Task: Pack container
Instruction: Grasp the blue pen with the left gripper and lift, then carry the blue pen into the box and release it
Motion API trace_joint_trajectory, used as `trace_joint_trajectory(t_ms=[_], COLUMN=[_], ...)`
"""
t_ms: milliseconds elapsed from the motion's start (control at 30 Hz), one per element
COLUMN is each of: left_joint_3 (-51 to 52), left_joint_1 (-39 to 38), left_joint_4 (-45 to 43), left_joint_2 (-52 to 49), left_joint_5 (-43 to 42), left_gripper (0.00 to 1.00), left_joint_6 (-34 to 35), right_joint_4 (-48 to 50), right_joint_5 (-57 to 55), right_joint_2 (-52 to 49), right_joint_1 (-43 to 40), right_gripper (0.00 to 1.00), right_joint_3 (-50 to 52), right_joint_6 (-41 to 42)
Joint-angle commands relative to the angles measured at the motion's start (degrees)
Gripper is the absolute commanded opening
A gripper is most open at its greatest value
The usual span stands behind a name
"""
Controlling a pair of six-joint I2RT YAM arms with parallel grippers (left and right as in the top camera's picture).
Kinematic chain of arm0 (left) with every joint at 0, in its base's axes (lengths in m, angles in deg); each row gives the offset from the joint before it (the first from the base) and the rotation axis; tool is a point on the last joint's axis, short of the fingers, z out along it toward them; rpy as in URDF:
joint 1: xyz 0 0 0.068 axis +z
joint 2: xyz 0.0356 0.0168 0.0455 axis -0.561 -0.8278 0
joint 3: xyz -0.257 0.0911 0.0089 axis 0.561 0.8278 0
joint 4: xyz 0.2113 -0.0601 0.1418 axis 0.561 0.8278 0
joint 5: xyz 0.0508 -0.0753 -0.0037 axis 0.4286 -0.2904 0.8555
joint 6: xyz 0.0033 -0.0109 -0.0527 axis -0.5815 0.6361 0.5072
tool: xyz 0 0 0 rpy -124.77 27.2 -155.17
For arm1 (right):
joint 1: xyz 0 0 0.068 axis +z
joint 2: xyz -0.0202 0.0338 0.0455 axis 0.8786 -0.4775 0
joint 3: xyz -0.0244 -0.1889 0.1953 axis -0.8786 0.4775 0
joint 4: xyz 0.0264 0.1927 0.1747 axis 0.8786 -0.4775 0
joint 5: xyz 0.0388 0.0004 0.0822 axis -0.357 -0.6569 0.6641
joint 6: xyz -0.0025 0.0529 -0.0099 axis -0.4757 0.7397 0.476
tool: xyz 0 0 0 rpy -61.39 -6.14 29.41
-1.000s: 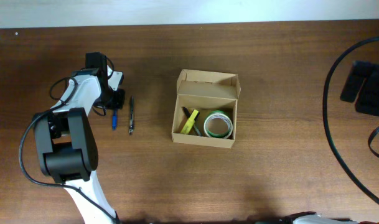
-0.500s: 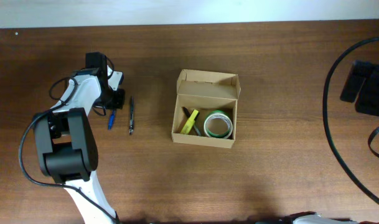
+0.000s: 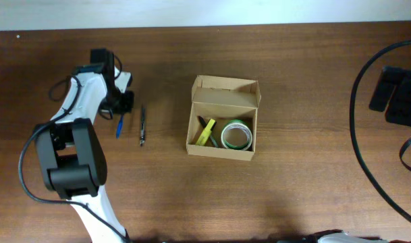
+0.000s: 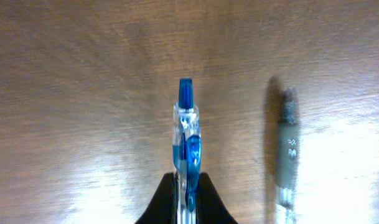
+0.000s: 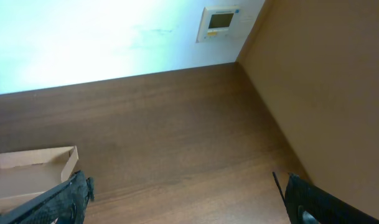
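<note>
As it clamps a blue pen [image 4: 187, 118], left gripper [image 4: 188, 186] faces tabletop [image 4: 83, 93].

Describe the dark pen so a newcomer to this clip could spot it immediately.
Start at the open cardboard box in the middle of the table and look toward the left arm. The dark pen lies alone on the wood between them. Unlike the blue pen beside it, pinched in the left hand, it is grey-black and nothing touches it.
</note>
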Motion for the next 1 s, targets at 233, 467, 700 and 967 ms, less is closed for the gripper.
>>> trace_joint_trajectory(t_ms=[233, 467, 700, 967], left_joint_3=[-13.7, -15.04, -15.04, -13.92], left_joint_1=[-7.48, -19.02, -29.88, -36.72], left_joint_4=[8.44, 8.41, 7.5, 7.41], left_joint_2=[13.31, 15.5, 15.41, 15.1], left_joint_5=[-0.59, -0.68, -0.68, -0.7], left_gripper=[0.02, 0.02, 0.02, 0.02], left_joint_6=[1.99, 3.54, 4.52, 4.63], right_joint_4=[-0.33, -0.33, -0.33, -0.33], right_joint_5=[0.28, 0.31, 0.31, 0.31], right_joint_2=[0.02, 0.02, 0.02, 0.02], right_joint_1=[-0.42, -0.42, -0.42, -0.42], right_gripper=[0.99, 0.99, 0.99, 0.99], right_joint_3=[0.2, 0.2, 0.2, 0.2], right_joint_6=[0.09, 0.09, 0.09, 0.09])
